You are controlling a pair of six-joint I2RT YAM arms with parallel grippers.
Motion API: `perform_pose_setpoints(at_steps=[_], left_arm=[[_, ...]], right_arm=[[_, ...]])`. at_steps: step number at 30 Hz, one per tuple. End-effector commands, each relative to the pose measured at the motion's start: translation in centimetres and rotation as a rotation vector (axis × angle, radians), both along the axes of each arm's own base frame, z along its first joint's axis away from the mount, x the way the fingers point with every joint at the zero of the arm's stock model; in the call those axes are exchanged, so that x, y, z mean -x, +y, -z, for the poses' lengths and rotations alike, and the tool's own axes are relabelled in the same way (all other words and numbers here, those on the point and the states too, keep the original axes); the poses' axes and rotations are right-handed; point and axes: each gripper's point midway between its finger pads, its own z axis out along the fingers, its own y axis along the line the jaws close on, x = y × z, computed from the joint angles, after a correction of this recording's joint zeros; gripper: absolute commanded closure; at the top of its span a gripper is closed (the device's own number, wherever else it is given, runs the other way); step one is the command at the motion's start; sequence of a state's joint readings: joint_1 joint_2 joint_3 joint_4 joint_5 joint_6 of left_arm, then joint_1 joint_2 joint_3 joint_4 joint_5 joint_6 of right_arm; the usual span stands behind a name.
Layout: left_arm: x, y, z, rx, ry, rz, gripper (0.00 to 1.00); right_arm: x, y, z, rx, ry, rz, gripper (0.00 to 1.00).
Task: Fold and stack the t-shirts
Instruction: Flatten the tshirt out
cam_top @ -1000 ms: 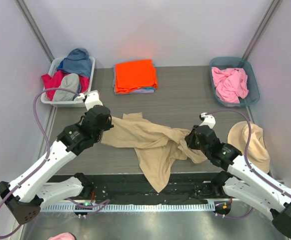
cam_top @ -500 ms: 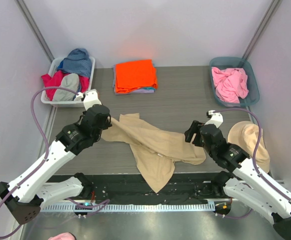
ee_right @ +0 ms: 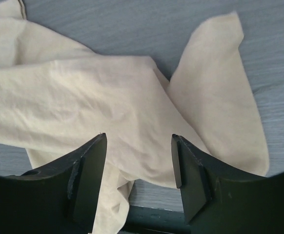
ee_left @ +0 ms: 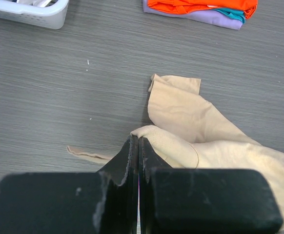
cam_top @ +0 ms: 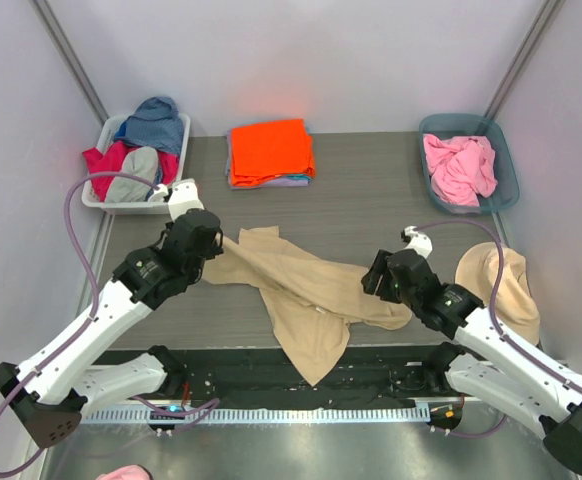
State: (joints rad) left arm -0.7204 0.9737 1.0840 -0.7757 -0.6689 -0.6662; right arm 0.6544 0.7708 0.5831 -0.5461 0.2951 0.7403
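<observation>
Lying across the middle of the counter (cam_top: 371,200), the tan shirt (cam_top: 306,290) has its long axis on a slant, from upper left of centre down to lower right of centre. A broad flap also runs off toward the bottom of the top view and drapes over the counter's near edge. A small squared end of the cloth points toward the top of the frame, just right of the left pincer (cam_top: 214,262). In the left wrist view that pincer (ee_left: 134,141) is clenched tight, jaws pressed together on a fold at the shirt's upper-left end. The right pincer (cam_top: 376,278) stands released above the shirt's lower-right end. Its wrist view shows the spread fingers (ee_right: 88,170) framing flat, creased cloth with nothing between them. A second ago this pincer was clamped on that end, which stood bunched beside it. Half a second ago it had let go and drawn off toward the upper right, and it has since come back down and left over the cloth, which has settled flatter and a little wider. The left pincer has held its place throughout. At the top centre the folded orange shirt (cam_top: 269,150) sits on a lavender shirt (ee_left: 195,17). A pink shirt (cam_top: 458,165) is crumpled in the teal basket (cam_top: 506,190) at upper right, and a white bin (cam_top: 96,195) of mixed clothes is at upper left.
</observation>
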Motion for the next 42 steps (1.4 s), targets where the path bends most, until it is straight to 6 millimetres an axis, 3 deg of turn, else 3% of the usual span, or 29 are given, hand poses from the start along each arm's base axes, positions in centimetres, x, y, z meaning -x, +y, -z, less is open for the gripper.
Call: perform_pose_setpoints(at_steps=[1,10,13,14,15,17,18,26,27,30,38,42], left_arm=[[-0.6,0.2,-1.2,0.002,-0.040,-0.014,1.00],[-0.4,0.1,-0.2,0.012,-0.028,-0.012,1.00],[-0.2,0.3,0.1,0.011,-0.025,-0.013,1.00],[-0.1,0.3,0.2,0.010,-0.021,-0.012,1.00],[0.0,0.4,0.4,0.010,-0.020,-0.014,1.00],[0.1,0.5,0.4,0.009,-0.018,-0.015,1.00],[0.1,0.5,0.4,0.008,-0.018,-0.016,1.00],[0.3,1.0,-2.4,0.018,-0.057,-0.016,1.00],[0.3,1.0,-3.5,0.028,-0.077,-0.013,1.00],[0.3,1.2,-5.5,0.034,-0.107,-0.010,1.00],[0.8,2.2,-10.6,0.051,-0.181,-0.010,1.00],[1.3,3.0,-15.1,0.072,-0.254,-0.015,1.00]], right_arm=[[1.3,0.6,2.7,-0.059,0.099,0.027,0.38],[2.5,-0.1,6.8,0.012,0.221,0.045,0.31],[2.5,-0.1,7.3,0.018,0.230,0.043,0.58],[2.5,-0.1,7.4,0.022,0.233,0.046,0.79],[2.5,-0.2,7.4,0.020,0.232,0.052,0.88],[2.3,0.0,7.0,0.005,0.217,0.050,0.99],[2.2,0.2,6.7,-0.008,0.206,0.046,0.99],[0.6,-0.3,-1.0,-0.081,-0.006,0.055,0.99],[0.5,-0.2,-2.7,-0.093,-0.035,0.049,0.99],[0.3,-0.7,-5.7,-0.085,-0.085,0.048,0.99],[0.1,-1.7,-12.4,-0.103,-0.220,0.054,0.99],[-0.1,-2.8,-17.2,-0.101,-0.314,0.072,0.99]])
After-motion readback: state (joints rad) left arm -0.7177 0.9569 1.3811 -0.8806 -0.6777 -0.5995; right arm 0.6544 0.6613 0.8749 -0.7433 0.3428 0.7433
